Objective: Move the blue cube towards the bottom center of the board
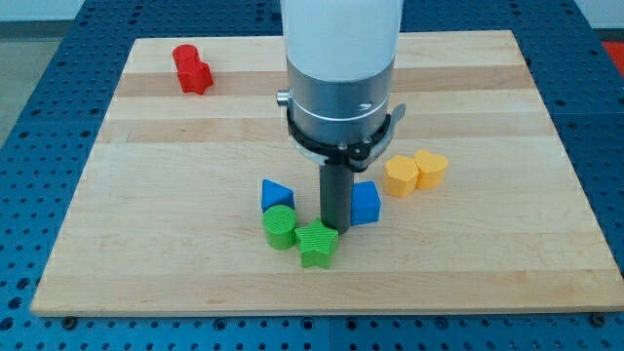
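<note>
Pushing further risks trouble: my tip, a bare rod holding nothing, stands touching the blue cube on its left side, near the board's bottom centre, just above the green star. It may shove the star instead.

This is a robotics lab bench. A pale wooden board fills most of the frame and rests on a blue perforated metal table, whose regular grid of mounting holes shows along the left, right and bottom edges. A white and grey robot arm comes down from the top centre over small coloured plastic blocks.
</note>
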